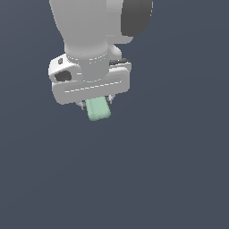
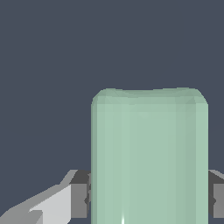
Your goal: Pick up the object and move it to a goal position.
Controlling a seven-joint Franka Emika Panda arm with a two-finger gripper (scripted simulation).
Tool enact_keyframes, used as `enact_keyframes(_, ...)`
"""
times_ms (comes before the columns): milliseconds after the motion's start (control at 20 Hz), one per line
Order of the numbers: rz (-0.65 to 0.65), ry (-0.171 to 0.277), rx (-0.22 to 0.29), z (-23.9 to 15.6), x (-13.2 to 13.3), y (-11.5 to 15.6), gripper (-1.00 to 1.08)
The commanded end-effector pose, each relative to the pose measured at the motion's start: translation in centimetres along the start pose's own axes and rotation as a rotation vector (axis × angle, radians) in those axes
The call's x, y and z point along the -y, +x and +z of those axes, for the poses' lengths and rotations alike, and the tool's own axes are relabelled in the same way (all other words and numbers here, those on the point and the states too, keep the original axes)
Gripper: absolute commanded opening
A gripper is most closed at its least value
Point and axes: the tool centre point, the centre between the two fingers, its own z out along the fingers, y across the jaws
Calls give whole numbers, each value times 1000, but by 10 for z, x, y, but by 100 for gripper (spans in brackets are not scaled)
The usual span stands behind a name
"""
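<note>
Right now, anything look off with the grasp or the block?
Nothing stands out. The mint-green block sits between the claw's fingers, sticking out below them. In the wrist view a finger presses against each side of it. No damage shows.

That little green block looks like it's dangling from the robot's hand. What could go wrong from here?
The gripper is shut on the mint-green block, but most of the block sticks out below the fingers, so only its upper end seems pinched. A quick swing might tilt it or let it slip out. Also, no goal marker shows in either view, so I cannot judge how far it must travel; a longer carry would give a weak hold more time to fail.
</note>
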Motion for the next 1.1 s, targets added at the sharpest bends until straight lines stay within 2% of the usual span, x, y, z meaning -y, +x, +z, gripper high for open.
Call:
enact_keyframes(0,0,0,1,-19,-6,3,-100)
enact_keyframes(500,0,0,2,-65,-21,13,-100)
enact_keyframes(1050,1,-1,2,-77,-26,16,-100)
